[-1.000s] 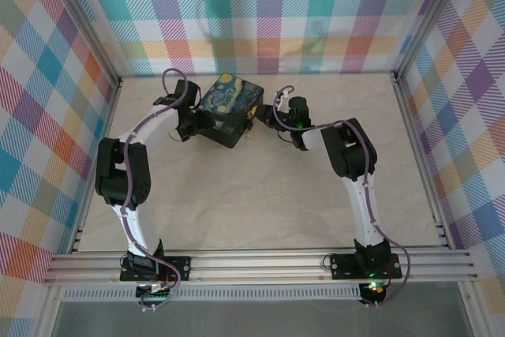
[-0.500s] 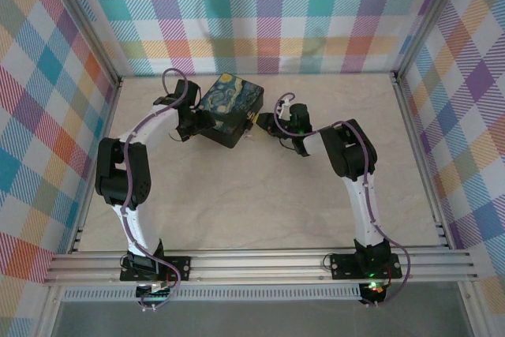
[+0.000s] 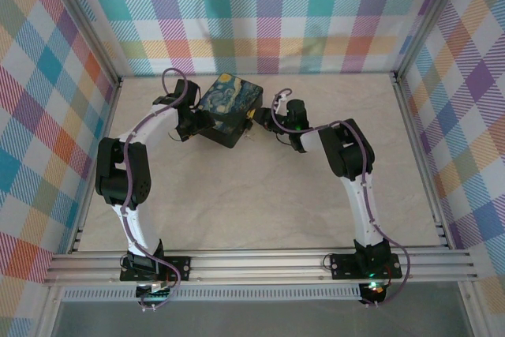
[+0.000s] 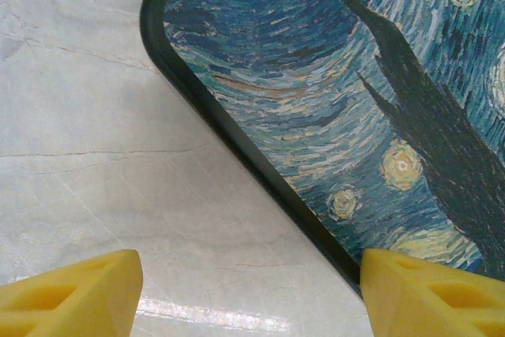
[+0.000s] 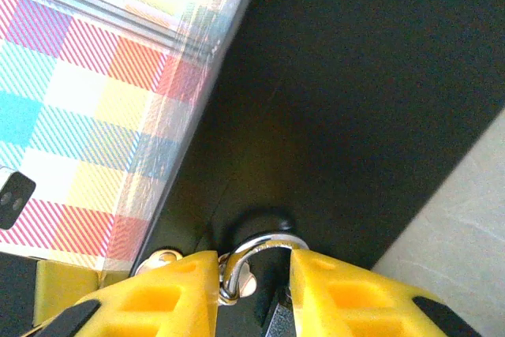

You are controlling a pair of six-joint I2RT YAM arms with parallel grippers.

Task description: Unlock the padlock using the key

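Marble tabletop (image 3: 260, 195), left hand (image 4: 248, 274) wide open at edge of painted tin (image 4: 355, 76), right hand (image 5: 252, 266) narrow, at padlock (image 5: 260, 239).

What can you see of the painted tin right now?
The painted tin is a rectangular box with rounded corners. Its lid is printed with blue swirls, yellow stars and a dark spire shape, and its side walls are plain dark. It sits flat on the marble-look table near the far wall, turned diagonally. The left gripper stands open at its left edge, with one finger at the rim. The right gripper faces its dark right wall, where a silvery metal loop sits between the fingers.
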